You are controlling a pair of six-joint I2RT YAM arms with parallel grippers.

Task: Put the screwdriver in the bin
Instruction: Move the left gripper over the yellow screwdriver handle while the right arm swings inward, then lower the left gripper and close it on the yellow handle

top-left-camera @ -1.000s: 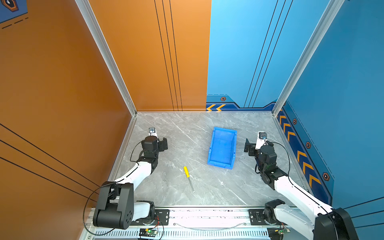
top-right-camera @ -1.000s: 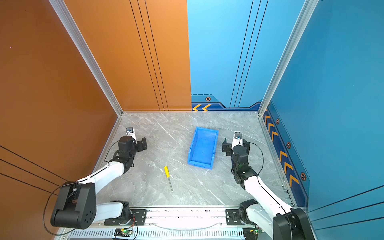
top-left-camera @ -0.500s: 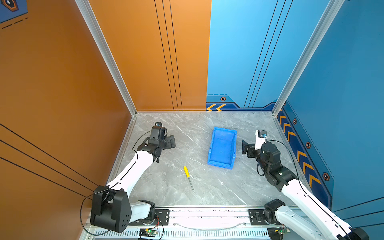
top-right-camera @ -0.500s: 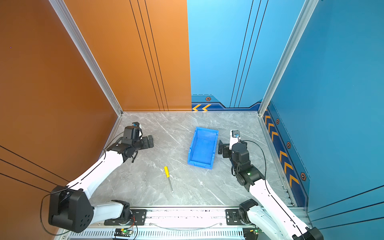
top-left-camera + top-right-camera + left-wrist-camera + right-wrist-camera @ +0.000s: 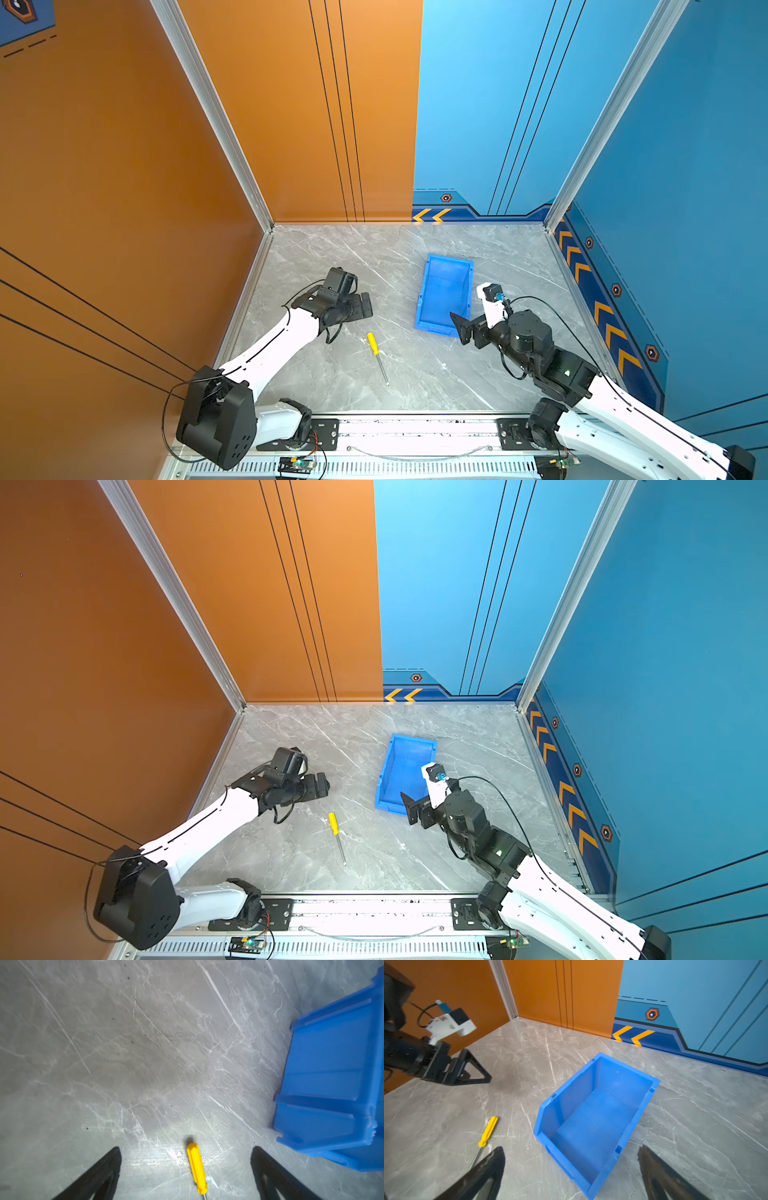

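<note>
Two grippers, both spread wide, and neither has a thing in it. The screwdriver (image 5: 377,358) lies flat on the grey marble tabletop (image 5: 374,257), out in the open between the two arms. Its yellow handle (image 5: 372,343) points toward the back wall and its thin shaft (image 5: 382,370) toward the near edge. The left gripper (image 5: 367,305) hangs just behind the handle end, near it but apart, released and empty. In the left wrist view its jaws stand far apart, with the handle on the tabletop below them.

Over to the bin (image 5: 420,299): blue, upright, standing to the right of the screwdriver and clear of it, with its lower lipped end toward the near edge. The right gripper (image 5: 461,326) hovers at the bin's near right corner, released as well. The right wrist view shows its jaws wide, with the bin's open inside beyond them. That gripper does not touch the rim. The screwdriver is outside the bin.
</note>
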